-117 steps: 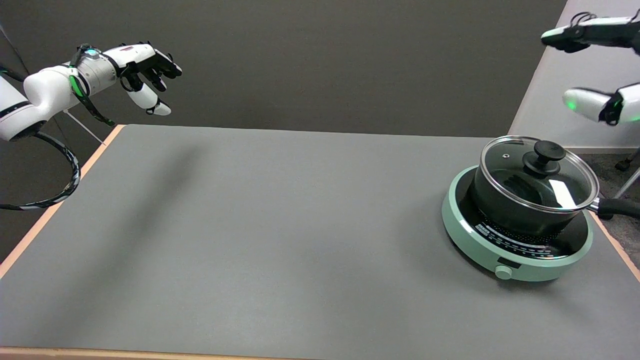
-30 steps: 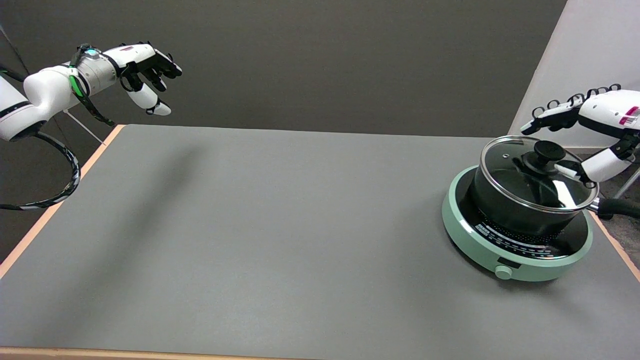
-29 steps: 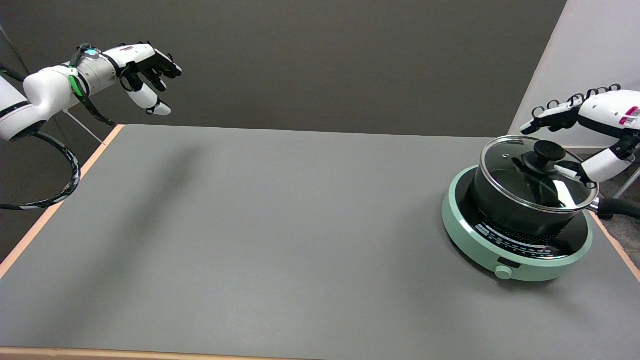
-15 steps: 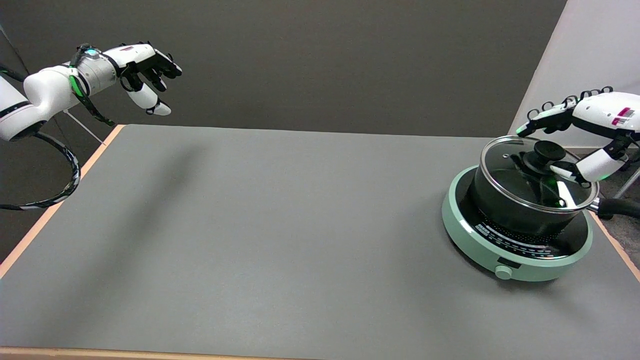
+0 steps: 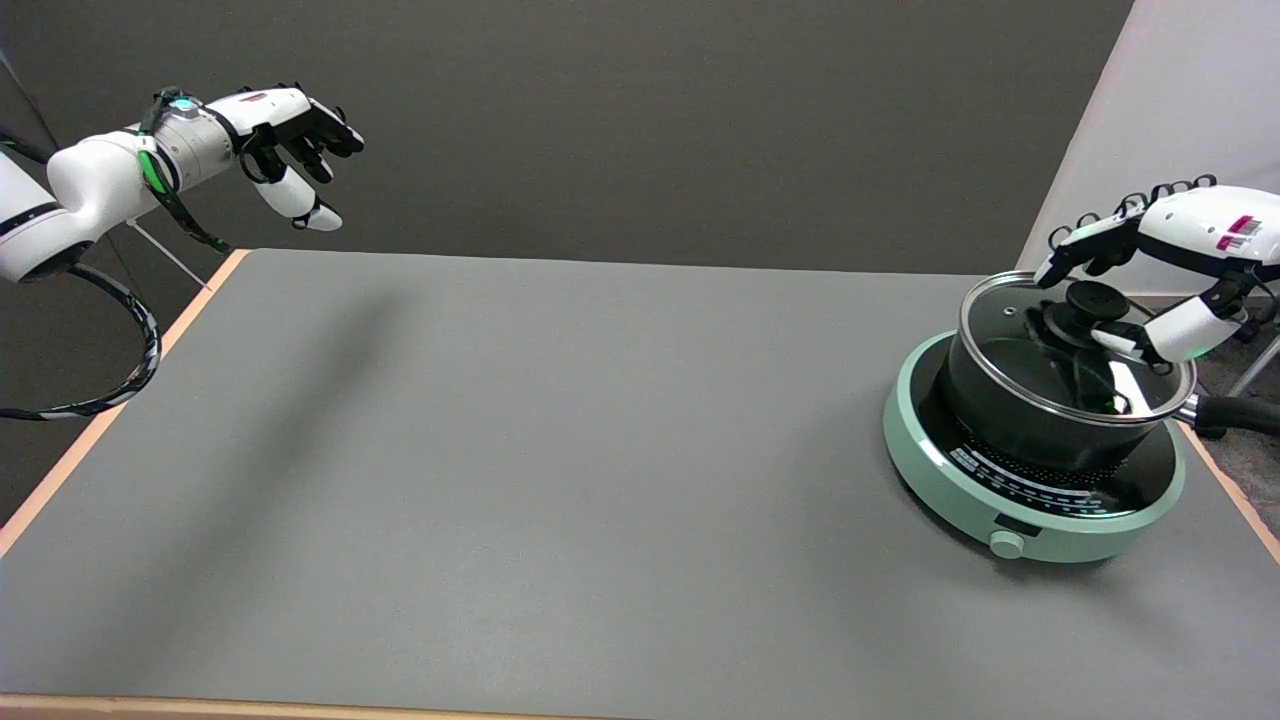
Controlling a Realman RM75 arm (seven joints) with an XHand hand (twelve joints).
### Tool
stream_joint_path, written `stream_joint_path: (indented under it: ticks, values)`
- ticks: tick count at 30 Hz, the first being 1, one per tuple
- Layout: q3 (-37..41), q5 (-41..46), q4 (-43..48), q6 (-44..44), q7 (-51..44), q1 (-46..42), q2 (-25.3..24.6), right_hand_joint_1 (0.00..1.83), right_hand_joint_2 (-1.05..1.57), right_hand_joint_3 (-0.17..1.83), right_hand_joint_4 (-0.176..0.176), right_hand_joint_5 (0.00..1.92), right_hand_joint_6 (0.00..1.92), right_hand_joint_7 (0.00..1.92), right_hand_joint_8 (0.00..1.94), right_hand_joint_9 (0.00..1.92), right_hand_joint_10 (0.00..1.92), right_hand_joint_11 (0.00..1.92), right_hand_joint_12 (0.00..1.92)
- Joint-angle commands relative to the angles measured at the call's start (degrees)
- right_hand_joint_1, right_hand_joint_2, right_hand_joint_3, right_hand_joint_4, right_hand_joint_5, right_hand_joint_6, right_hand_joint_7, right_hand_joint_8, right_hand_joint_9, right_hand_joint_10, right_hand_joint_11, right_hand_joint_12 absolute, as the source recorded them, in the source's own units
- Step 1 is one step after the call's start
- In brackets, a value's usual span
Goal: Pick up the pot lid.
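Fingers [image 5: 1078, 243] of the right hand [image 5: 1150, 275] have curled down and inward over the last half second: a moment ago they reached out past the knob [image 5: 1093, 298], and now they bend around its far side while the thumb [image 5: 1150, 338] sits just at its near right side. The hand has also slid a little leftward over the pot [image 5: 1040, 420]. It holds nothing yet; fingers and thumb are apart with the knob between them, the gap narrowing, and contact cannot be told from this view.

For the task this reads as the end of the approach: the pinch is framed and closing should come next, then a straight lift.

The lid [image 5: 1020, 320] sits flat and seated on the pot, untouched in position, and the pot stands on the green cooker [image 5: 1000, 510] at the right end of the surface [image 5: 560, 450].

The cooker lies near the surface's right edge, and the pot handle [image 5: 1235, 412] sticks out past that edge, just under the hand's wrist side, so a low pull to the right looks risky. Above the lid the air is free. To the left a broad stretch of bare surface offers plenty of room for carrying or setting down. The idle left hand [image 5: 295, 130] hangs well apart at the far left corner.
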Motion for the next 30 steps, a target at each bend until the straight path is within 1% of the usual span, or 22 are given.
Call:
stream_joint_path:
  ticks: [1,4,7,11,16,17,18,19,23,24,25,26,28,29,30]
  values:
    - [-0.30,1.41,-0.18,-1.50,0.09,0.28,-0.09,1.00,0.59,0.93,0.176,0.65,0.50,0.69,0.25,0.72,0.55,0.49,1.05]
    - [-0.30,2.56,-0.41,-1.99,-0.06,0.26,-0.08,1.00,0.60,0.91,0.176,0.66,0.52,0.73,0.27,0.75,0.60,0.49,1.06]
    - [-0.30,2.81,-0.58,-2.03,-0.04,0.28,-0.09,0.97,0.62,0.87,0.176,0.69,0.57,0.78,0.33,0.78,0.65,0.51,1.07]
    - [-0.30,2.81,-0.74,-2.03,-0.04,0.20,-0.09,0.96,0.62,0.84,0.176,0.72,0.73,0.85,0.42,0.81,0.71,0.54,1.10]
    - [-0.38,2.81,-0.74,-1.89,-0.04,0.11,-0.09,0.96,0.61,0.89,0.176,0.75,0.94,0.88,0.54,0.83,0.79,0.57,1.16]
    - [-0.38,2.81,-0.71,-1.76,-0.04,0.11,-0.09,0.93,0.61,0.92,0.176,0.75,0.95,0.88,0.56,0.83,0.80,0.57,1.15]
    - [-0.38,2.81,-0.66,-1.68,-0.04,0.11,-0.09,0.93,0.64,0.88,0.176,0.76,1.00,0.88,0.59,0.83,0.82,0.58,1.15]
    - [-0.38,2.81,-0.66,-1.60,-0.04,0.11,-0.09,0.95,1.00,0.39,0.176,0.82,1.28,0.88,0.63,0.83,0.87,0.58,1.17]
    - [-0.41,2.81,-0.66,-1.52,-0.04,0.11,-0.05,0.96,0.98,0.43,0.176,0.83,1.30,0.90,0.73,0.84,0.97,0.62,1.23]
    - [-0.46,2.81,-0.66,-1.47,-0.04,0.11,0.03,0.95,0.98,0.46,0.176,0.81,1.33,0.91,0.78,0.84,0.99,0.65,1.25]
    - [-0.49,2.81,-0.63,-1.47,-0.04,0.14,0.07,1.04,1.01,0.40,0.108,0.80,1.37,0.92,0.90,0.86,1.02,0.68,1.29]
    - [-0.57,2.81,-0.58,-1.47,-0.04,0.19,0.10,1.19,1.05,0.27,0.007,0.81,1.38,0.93,1.05,0.87,1.05,0.68,1.38]
    - [-0.65,2.81,-0.58,-1.47,-0.04,0.27,0.18,1.19,1.06,0.25,0.013,0.80,1.39,0.92,1.08,0.88,1.07,0.67,1.45]
    - [-0.70,2.81,-0.61,-1.47,-0.04,0.27,0.23,1.20,1.06,0.25,0.027,0.78,1.38,0.91,1.10,0.88,1.09,0.65,1.52]
    - [-0.73,2.81,-0.66,-1.47,-0.04,0.30,0.26,1.34,0.99,0.34,0.162,0.75,1.18,0.89,1.21,0.87,1.08,0.64,1.56]
